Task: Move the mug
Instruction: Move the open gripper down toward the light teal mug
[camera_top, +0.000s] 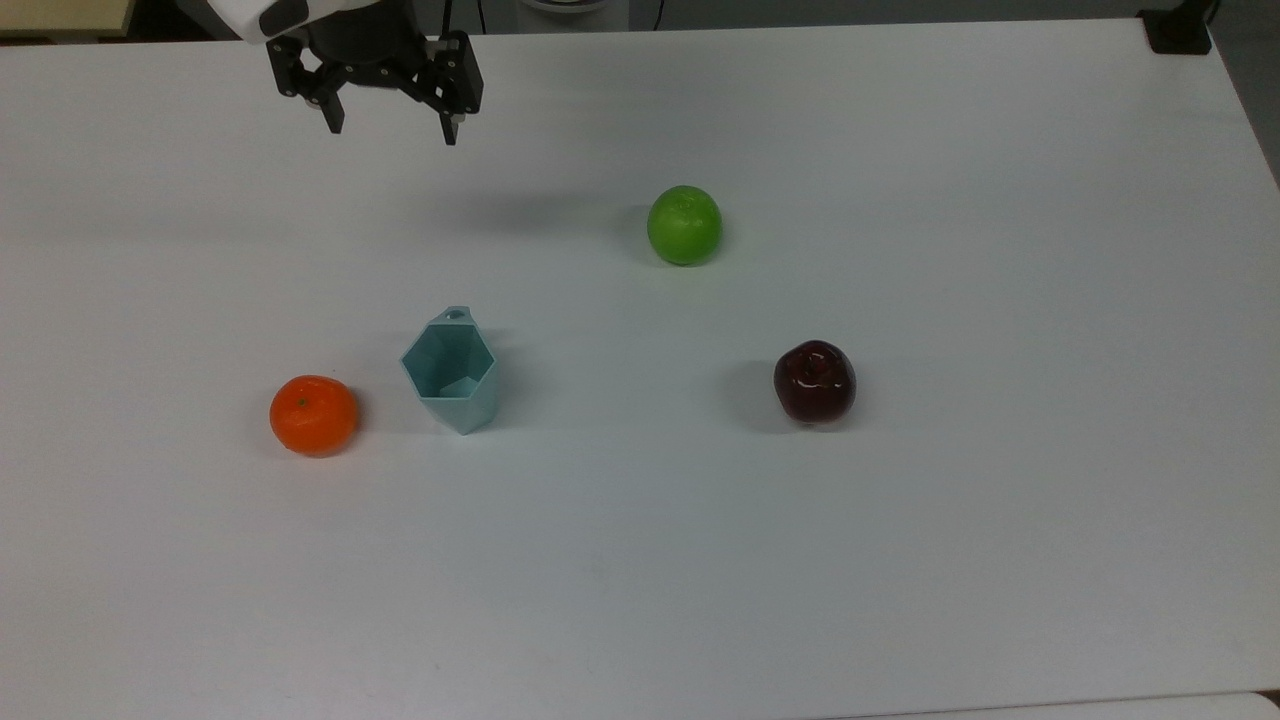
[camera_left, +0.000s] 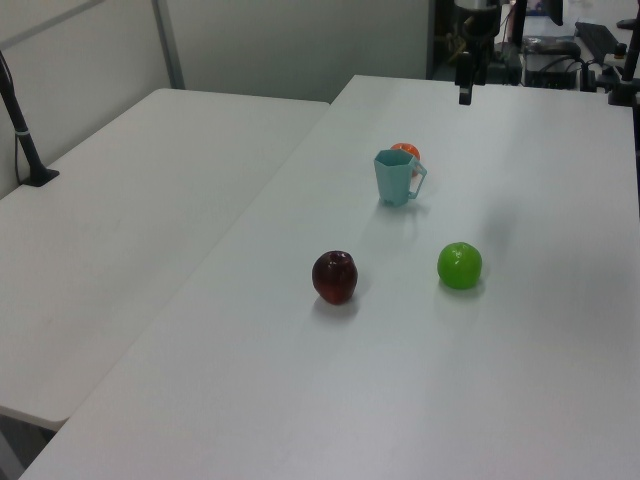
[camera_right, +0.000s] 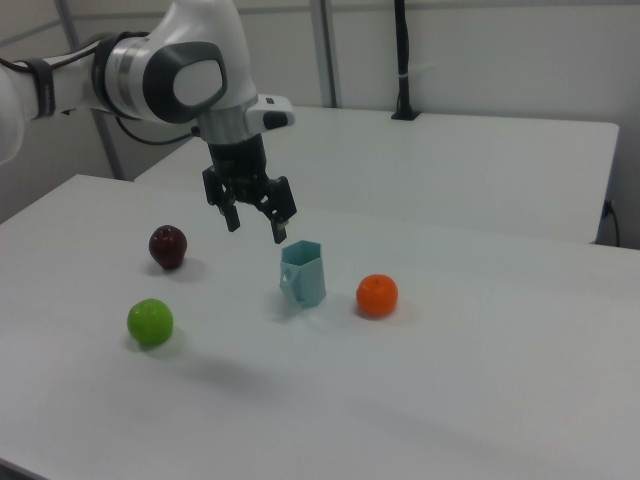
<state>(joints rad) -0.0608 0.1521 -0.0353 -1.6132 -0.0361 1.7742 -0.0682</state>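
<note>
Out in the middle of the wide white desk (camera_top: 1000, 560) stands the pale teal-blue faceted mug (camera_top: 452, 372), upright, its hexagonal rim open to the ceiling and its small looped handle turned toward the top view's upper edge. Take that mug as the marker for everything else. Just beside it on the top view's left sits a round orange mandarin (camera_top: 313, 414), close but with a sliver of desk showing between the two; in the right view the same fruit (camera_right: 377, 295) lies on the mug's (camera_right: 303, 271) right. Up and to the right of the mug in the top view is a glossy green apple (camera_top: 684, 224), well apart from it. Farther right again, roughly level with the mug, rests a dark red apple (camera_top: 814, 381), also well clear.

Now the arm: the black two-finger end effector (camera_top: 393, 125) hangs above the desk, beyond the mug toward the top view's upper edge and a touch to its left. Its fingers are spread wide apart, pointing down, with nothing between them. In the right view the end effector (camera_right: 257, 228) hovers just up and left of the mug's rim, below the white and grey wrist, clear of the mug and off the desk surface. In the left view the mug (camera_left: 397, 178) stands in front of the mandarin (camera_left: 406, 151), half covering it, handle to the left view's right.
</note>
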